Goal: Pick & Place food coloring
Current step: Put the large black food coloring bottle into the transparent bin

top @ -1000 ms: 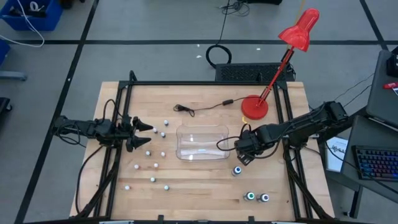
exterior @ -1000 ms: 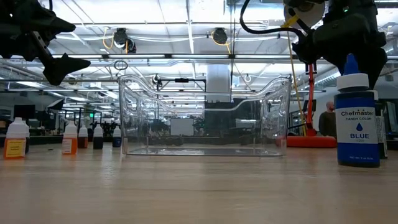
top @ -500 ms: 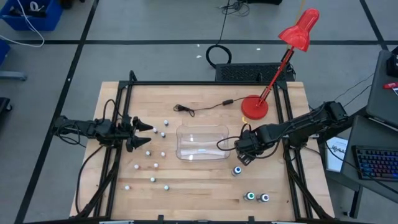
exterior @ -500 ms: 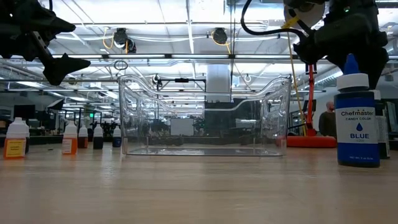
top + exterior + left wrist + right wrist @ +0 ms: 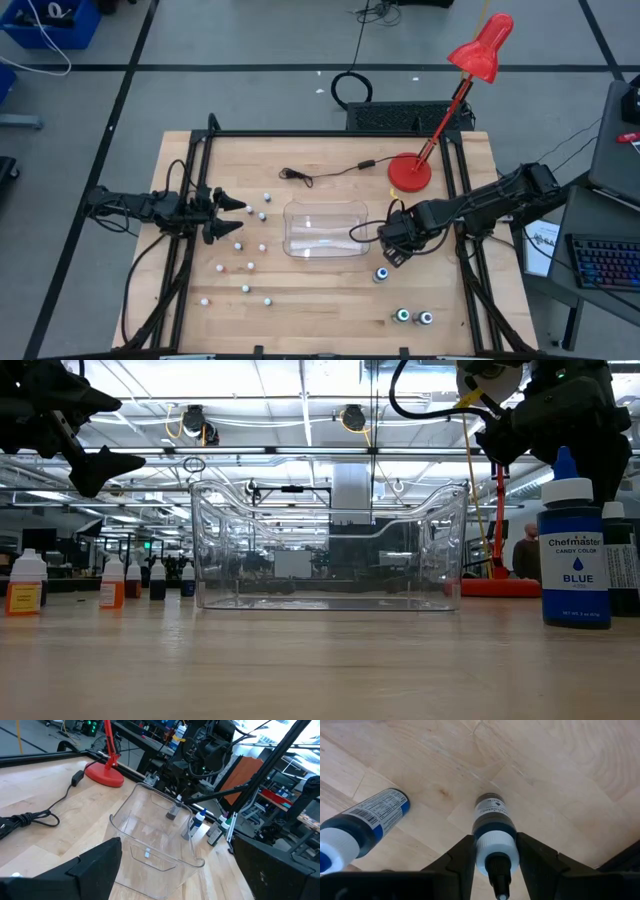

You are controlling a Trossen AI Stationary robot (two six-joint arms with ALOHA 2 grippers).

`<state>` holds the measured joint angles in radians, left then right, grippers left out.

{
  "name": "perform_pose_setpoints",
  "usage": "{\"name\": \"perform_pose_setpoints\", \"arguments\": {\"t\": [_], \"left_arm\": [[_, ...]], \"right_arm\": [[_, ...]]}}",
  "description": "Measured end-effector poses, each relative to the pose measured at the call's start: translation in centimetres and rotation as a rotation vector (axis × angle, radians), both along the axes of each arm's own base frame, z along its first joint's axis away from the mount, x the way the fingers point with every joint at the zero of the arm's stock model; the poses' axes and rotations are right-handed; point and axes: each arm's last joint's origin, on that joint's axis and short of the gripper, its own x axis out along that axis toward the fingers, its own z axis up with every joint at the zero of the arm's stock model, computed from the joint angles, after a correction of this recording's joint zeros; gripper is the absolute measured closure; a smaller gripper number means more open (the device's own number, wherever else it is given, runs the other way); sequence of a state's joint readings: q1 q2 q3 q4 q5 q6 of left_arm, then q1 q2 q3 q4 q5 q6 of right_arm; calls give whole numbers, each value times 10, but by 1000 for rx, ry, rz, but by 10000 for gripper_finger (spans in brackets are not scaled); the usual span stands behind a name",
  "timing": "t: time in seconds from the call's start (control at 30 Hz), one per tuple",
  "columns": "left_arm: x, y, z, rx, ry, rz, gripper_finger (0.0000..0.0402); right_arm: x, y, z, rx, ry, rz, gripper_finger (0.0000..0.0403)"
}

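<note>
My right gripper (image 5: 392,250) points down just right of the clear tub (image 5: 325,230) and is shut on a dark food coloring bottle (image 5: 492,820) with a white cap. A blue bottle (image 5: 572,555) stands upright beside it on its base. Two more bottles (image 5: 413,317) stand near the front right. Several tiny bottles (image 5: 250,240) stand scattered left of the tub. My left gripper (image 5: 235,215) hovers open and level above them, touching nothing. My right gripper pinches the dark bottle's white cap (image 5: 495,852) between its two fingers, one on each side. The fingers (image 5: 462,857) come from above, pointing down. The bottle stays upright below them; whether its base (image 5: 622,610) has left the table, I cannot tell.
A red desk lamp (image 5: 410,172) stands at the back right, its black cord (image 5: 325,172) lying behind the tub. Black frame rails (image 5: 195,200) run along both sides of the table. Bare wood lies in front of the tub.
My right gripper has edged slightly toward the table's right edge. The dark bottle, earlier mostly hidden behind the blue bottle in the low view, now shows to its right with its cap in sight.
</note>
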<state>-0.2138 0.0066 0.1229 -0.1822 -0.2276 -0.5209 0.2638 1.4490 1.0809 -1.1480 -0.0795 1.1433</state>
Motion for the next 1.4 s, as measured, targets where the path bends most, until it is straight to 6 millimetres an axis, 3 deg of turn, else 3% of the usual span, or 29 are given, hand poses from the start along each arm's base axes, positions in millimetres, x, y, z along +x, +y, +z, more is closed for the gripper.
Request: {"name": "perform_pose_setpoints", "arguments": {"t": [0.4, 0.53, 0.77, 1.0, 1.2, 1.4], "left_arm": [[0, 0, 0, 0, 0, 0, 23], [0, 0, 0, 0, 0, 0, 23], [0, 0, 0, 0, 0, 0, 23], [0, 0, 0, 0, 0, 0, 23], [0, 0, 0, 0, 0, 0, 23], [0, 0, 0, 0, -1, 0, 23]], "right_arm": [[0, -1, 1, -28, -15, 39, 298], [-1, -3, 10, -77, -68, 59, 298], [-4, -8, 48, -171, -245, 78, 298], [6, -18, 112, -294, -477, 148, 298], [34, -36, 157, -363, -590, 196, 298], [90, -49, 173, -298, -588, 303, 298]]}}
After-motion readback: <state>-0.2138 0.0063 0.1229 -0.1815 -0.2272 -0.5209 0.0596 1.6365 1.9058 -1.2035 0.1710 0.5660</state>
